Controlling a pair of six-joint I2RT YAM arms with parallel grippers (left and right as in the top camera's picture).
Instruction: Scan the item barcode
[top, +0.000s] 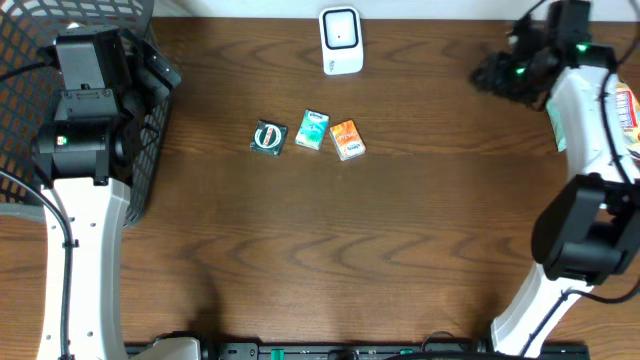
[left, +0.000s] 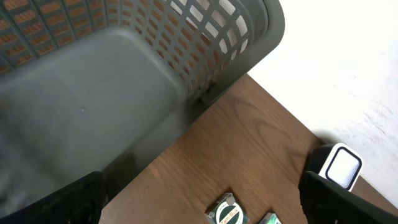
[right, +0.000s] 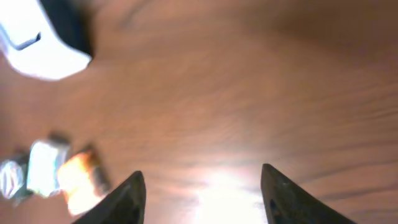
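**Crowding among the packets threatened a clean scan**

Jaws on both arms were empty. The right jaws stood parted with nothing between them, above bare wood towards the far right of the surface (top: 300, 250). The left jaws were spread wide over the basket (top: 150, 130).

The items to scan lay in a short row at mid-surface, none of them lifted: a dark green packet (top: 268, 137), a teal packet (top: 312, 130) and an orange packet (top: 346, 139). The teal and orange ones sat just beside each other, perhaps touching. A descending finger would probably nudge a neighbour or catch two at once. The packets looked flat and slick, so a shallow pinch might let one slide out.

Farther back, the white scanner (top: 341, 40) stood at the far edge. A packet brought in with its barcode turned away from the scanner would likely not read. A careless approach could also knock the unit over.

The grey basket at the left showed only its bare floor in the left wrist view (left: 205, 37), as far as that view reached. At the right edge some coloured packaging (top: 628, 108) peeked past the arm. Whether it sat in a container could not be told.
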